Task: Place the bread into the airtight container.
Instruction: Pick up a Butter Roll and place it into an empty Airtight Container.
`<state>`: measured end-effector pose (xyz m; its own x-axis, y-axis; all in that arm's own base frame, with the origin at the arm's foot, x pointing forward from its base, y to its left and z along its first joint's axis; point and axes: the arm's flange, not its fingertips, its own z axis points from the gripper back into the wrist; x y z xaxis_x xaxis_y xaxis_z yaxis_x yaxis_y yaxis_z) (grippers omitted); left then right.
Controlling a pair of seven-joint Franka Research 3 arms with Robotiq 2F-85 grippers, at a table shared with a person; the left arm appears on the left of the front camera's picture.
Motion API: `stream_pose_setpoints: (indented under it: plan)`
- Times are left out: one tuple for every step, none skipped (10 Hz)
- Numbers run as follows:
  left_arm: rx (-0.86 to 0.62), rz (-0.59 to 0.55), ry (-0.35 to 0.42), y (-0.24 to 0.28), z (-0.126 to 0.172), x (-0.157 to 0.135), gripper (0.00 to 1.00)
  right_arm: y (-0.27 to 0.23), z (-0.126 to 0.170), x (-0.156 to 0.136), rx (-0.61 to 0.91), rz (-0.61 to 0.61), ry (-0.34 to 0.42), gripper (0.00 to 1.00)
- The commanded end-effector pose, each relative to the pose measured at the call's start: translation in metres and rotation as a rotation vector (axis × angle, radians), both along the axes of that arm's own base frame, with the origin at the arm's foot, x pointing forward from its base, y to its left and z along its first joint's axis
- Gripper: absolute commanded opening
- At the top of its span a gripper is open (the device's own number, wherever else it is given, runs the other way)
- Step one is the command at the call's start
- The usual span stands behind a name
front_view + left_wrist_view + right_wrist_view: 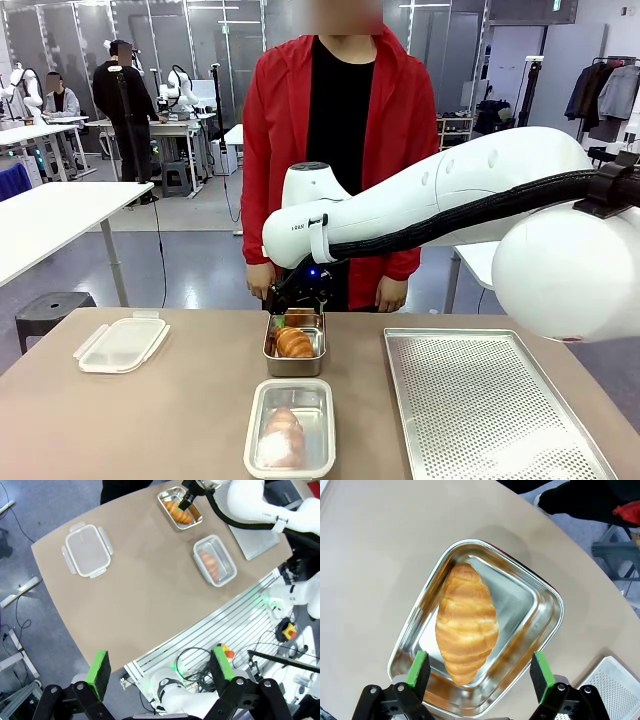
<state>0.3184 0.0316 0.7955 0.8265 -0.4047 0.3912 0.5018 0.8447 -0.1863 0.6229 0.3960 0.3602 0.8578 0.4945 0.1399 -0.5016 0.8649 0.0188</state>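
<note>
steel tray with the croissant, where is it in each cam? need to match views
Front: steel tray at table centre, far side, under the right gripper.
Left wrist: top centre-right, near the table's far edge.
Right wrist: centre of picture, just above the open fingers.
Shared landmark: the croissant lying in it.

Even, bright indoor light falls from above; ceiling strips show far behind the table (180,420). Shadows on its brown top are soft and short, hugging the steel tray (530,605), whose polished floor mirrors the croissant (466,622) and throws pale glare beside it. The perforated tray (480,400) right of the steel tray gleams faintly. Both wrist views bow the table's edges. The green pads (417,667) close to the lens look slightly soft; the croissant is sharp.
</note>
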Motion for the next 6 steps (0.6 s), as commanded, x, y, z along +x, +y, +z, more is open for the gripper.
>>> stream_pose_setpoints:
  plan:
    - [0.002, -0.01, -0.002, 0.0, 0.0, -0.001, 1.0, -0.014, 0.025, -0.006, -0.07, -0.028, -0.033, 1.0]
    - [0.002, -0.01, -0.002, 0.0, 0.0, -0.001, 1.0, -0.033, 0.055, -0.017, -0.027, -0.036, -0.047, 1.0]
    - [0.002, -0.01, -0.002, 0.0, 0.0, -0.001, 1.0, -0.05, 0.078, -0.031, -0.033, -0.01, -0.063, 1.0]
    - [0.002, -0.01, -0.002, 0.0, 0.0, -0.001, 1.0, -0.073, 0.105, -0.048, 0.025, 0.027, -0.051, 1.0]
    - [0.002, -0.01, -0.002, 0.0, 0.0, -0.001, 1.0, -0.103, 0.135, -0.066, 0.057, 0.052, -0.041, 1.0]
    - [0.002, -0.01, -0.002, 0.0, 0.0, -0.001, 1.0, -0.139, 0.173, -0.089, 0.098, 0.09, -0.039, 1.0]
